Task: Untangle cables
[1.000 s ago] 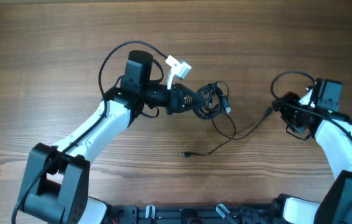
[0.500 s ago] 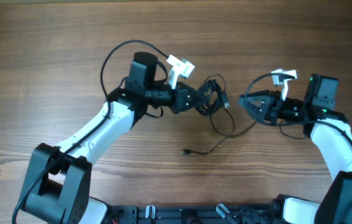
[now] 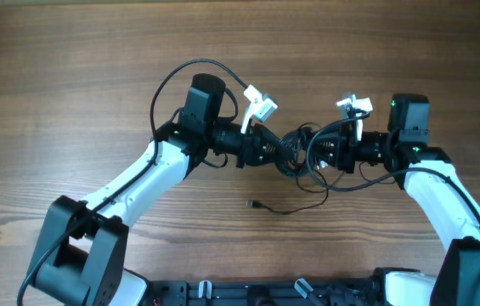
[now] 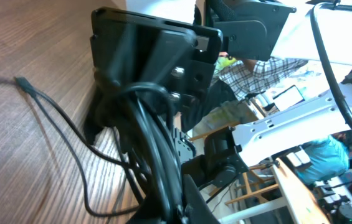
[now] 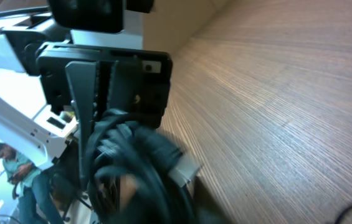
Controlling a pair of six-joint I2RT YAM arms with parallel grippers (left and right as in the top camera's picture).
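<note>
Where the counter [image 3: 95,68] lies nearest my base, one plug end [image 3: 252,203] rests flat on the wood. Its thin cord [image 3: 290,212] curves right and up toward the knot.

Past that, the cables [image 3: 303,151] sit as a tight black bundle between my two pincers. The bundle clears the wood. My left pincer [image 3: 280,151] is closed on the bundle's left side. My right pincer [image 3: 323,155] is clamped on its right side, so the tips face each other with only the knot between them.

From the left wrist, the cords crowd the lens, and the right pincer's black body blocks most of what lies behind. From the right wrist it is the same, with blurred cords up close and the left pincer's block straight ahead.

Farther out, a white clip [image 3: 261,104] sticks up from my left wrist and another [image 3: 354,106] from my right. A thick arm cable [image 3: 165,93] loops over the wood beyond the left wrist.
</note>
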